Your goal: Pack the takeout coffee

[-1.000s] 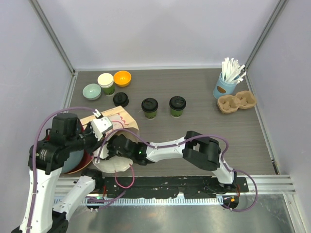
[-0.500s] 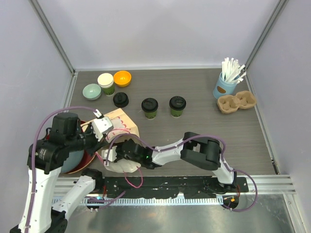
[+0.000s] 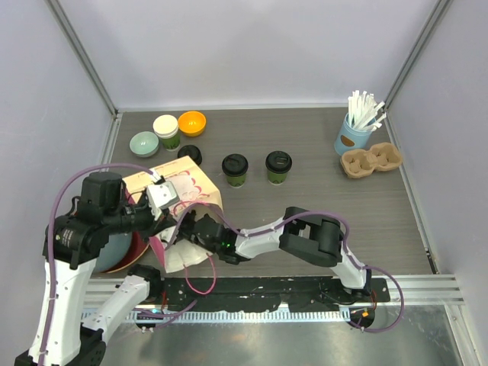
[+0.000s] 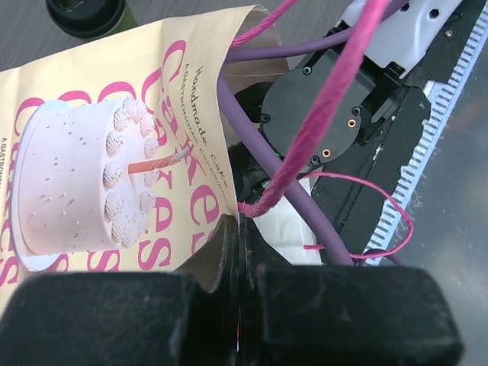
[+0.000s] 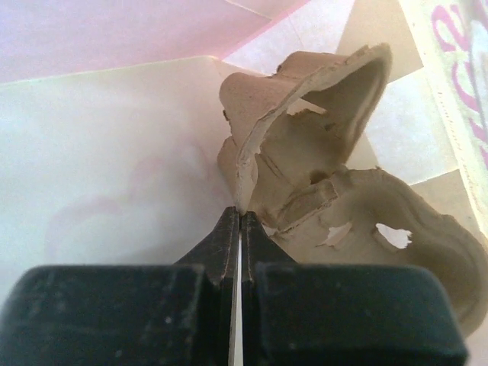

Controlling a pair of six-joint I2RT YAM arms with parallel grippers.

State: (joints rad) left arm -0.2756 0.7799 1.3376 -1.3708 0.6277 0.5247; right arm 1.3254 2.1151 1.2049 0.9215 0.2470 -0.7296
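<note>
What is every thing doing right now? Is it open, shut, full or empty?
paper bag: mouth held open
left gripper: shut on the paper bag's edge
right gripper: shut on the pulp tray inside the bag
coffee cups: lidded, upright, outside the bag
second tray: empty

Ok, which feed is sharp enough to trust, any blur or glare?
Top external view: evenly lit, sharp, no glare; both dark-green paper cups with black lids read clearly. Left wrist view: the left fingers are a dark blur, the cake-printed paper bag beyond is crisp. Right wrist view: the right fingers are blurred, the torn brown pulp cup carrier is in focus.
</note>
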